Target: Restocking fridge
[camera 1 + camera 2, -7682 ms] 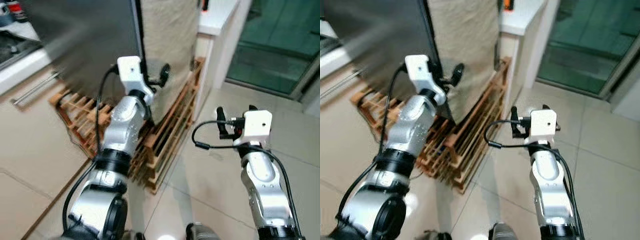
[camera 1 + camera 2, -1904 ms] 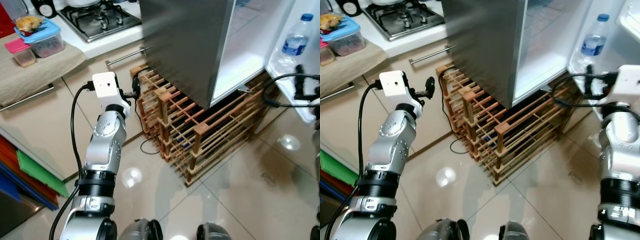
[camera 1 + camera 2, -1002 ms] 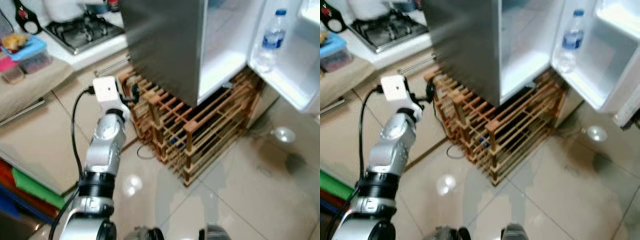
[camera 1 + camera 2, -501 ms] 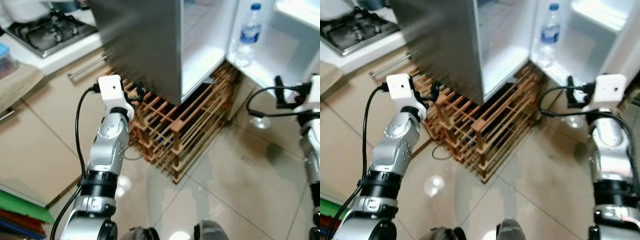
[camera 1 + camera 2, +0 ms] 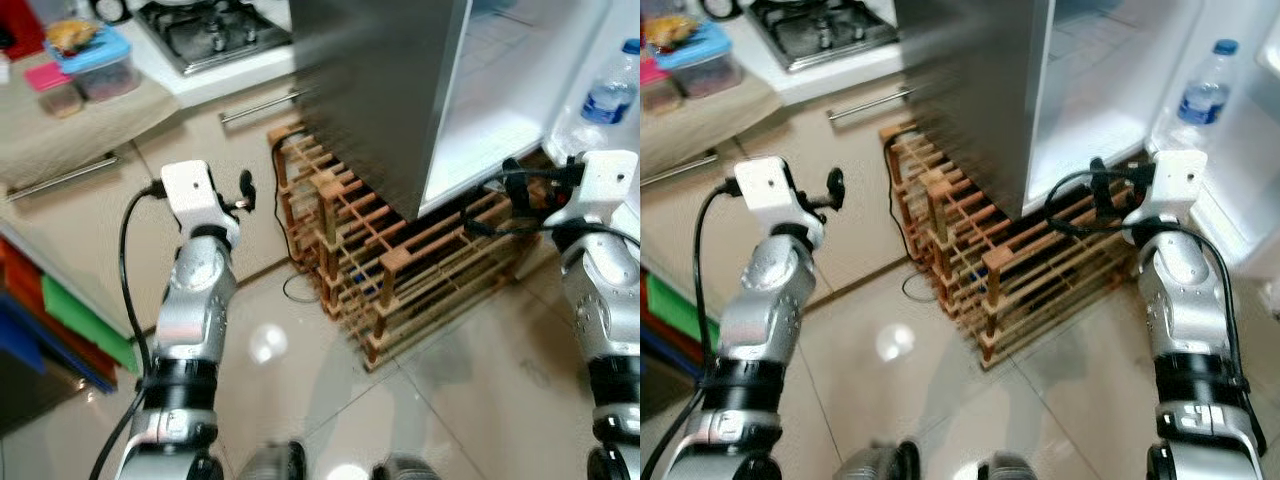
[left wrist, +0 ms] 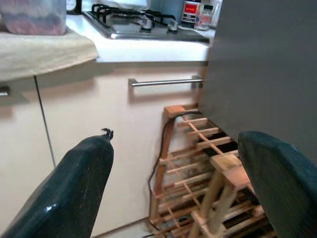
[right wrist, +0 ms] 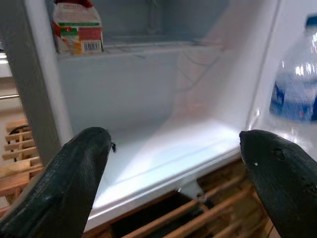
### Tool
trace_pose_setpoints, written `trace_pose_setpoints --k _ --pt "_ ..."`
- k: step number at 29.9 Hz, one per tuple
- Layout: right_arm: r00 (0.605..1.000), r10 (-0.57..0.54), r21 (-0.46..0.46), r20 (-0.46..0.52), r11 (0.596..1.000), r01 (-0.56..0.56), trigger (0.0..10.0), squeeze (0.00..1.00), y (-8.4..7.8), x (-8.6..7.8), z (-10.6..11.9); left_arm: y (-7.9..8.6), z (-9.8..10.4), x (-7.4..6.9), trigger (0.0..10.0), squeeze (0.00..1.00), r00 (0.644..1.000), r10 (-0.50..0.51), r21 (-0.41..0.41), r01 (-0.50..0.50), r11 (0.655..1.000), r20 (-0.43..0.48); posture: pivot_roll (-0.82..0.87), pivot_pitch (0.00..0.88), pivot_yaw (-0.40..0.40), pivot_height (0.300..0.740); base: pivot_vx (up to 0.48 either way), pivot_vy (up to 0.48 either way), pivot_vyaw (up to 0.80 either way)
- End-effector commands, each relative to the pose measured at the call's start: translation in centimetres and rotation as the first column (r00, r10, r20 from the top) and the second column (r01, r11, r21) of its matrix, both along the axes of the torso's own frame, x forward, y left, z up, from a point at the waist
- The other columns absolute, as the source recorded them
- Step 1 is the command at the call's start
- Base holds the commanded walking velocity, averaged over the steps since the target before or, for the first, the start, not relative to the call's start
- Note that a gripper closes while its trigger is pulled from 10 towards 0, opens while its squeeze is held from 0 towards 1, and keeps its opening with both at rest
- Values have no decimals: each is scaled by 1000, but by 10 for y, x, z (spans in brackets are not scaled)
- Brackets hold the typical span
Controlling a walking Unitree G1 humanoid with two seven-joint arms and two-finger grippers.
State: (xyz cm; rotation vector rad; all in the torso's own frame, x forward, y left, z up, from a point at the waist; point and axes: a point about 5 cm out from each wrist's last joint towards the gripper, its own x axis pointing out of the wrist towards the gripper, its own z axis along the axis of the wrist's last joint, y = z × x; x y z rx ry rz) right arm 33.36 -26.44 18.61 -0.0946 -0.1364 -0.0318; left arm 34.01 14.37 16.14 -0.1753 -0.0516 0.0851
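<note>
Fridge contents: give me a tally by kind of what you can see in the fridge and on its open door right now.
Water bottle, on the door shelf: 1
Carton, on an inner shelf of the fridge: 1
Total: 2

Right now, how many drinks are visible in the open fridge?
2: a water bottle in the door shelf, and a carton on an inner shelf. Others may be hidden higher up.

Open fridge interior [image 7: 163,144], carton [image 7: 77,27] on shelf, water bottle [image 7: 297,94] beside, black fingers [image 7: 74,183] spread apart
</note>
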Motion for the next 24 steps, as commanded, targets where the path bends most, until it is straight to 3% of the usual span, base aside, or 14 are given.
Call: trace_pose_setpoints --k 1,11,20,21,24 --pt "1000 5 -23 6 1000 -5 10000 0 2 1 3 5 1 0 10000 0 1000 18 -6 -18 1000 -2 -166 100 67 740 0 0 0" --pt "999 -38 -30 19 999 38 10000 0 -5 -11 7 6 0 0 10000 0 1000 24 -11 -24 1000 -8 -175 102 69 740 0 0 0" --pt "988 -143 -34 50 989 145 10000 0 -11 -23 19 3 0 3 10000 0 1000 2 -7 -2 1000 -7 -198 88 77 740 0 0 0" --pt "979 -205 -44 23 978 205 10000 0 -24 -28 12 1 0 4 10000 0 1000 -9 -6 9 1000 -8 -206 82 80 740 0 0 0" --pt "971 -240 -54 11 969 240 10000 0 -33 -30 8 -1 -1 5 10000 0 1000 -13 -7 13 1000 -12 -211 77 83 740 0 0 0"
